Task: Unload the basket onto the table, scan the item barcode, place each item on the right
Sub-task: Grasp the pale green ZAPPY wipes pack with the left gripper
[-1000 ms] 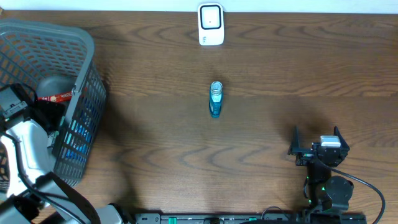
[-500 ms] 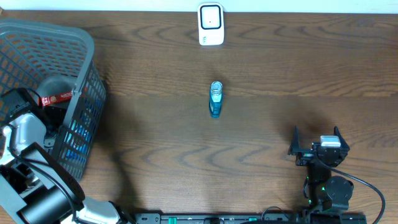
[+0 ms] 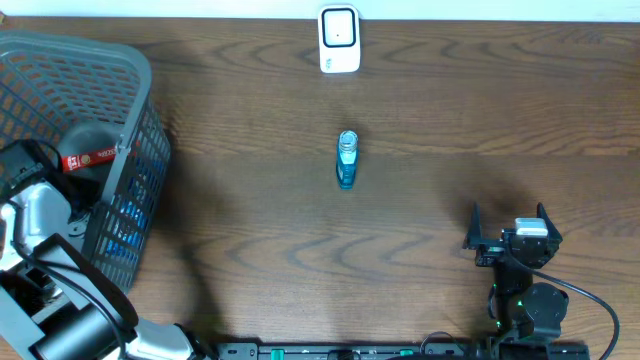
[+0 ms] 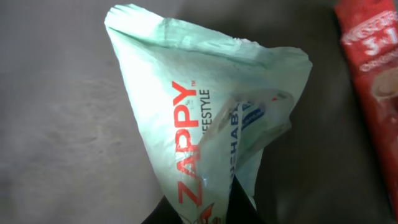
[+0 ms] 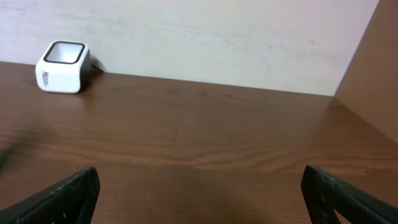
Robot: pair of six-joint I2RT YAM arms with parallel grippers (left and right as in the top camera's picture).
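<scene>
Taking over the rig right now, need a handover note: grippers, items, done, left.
Left gripper: in the basket, jaws shut on the green pouch.
Right gripper: open, empty, near right of the table.
Items: scanner at the far edge; blue bottle mid-table; red packet beside the pouch.
Done: pouch gripped, apparently not lifted yet.
Left: lift it out, show its barcode to the scanner.
</scene>
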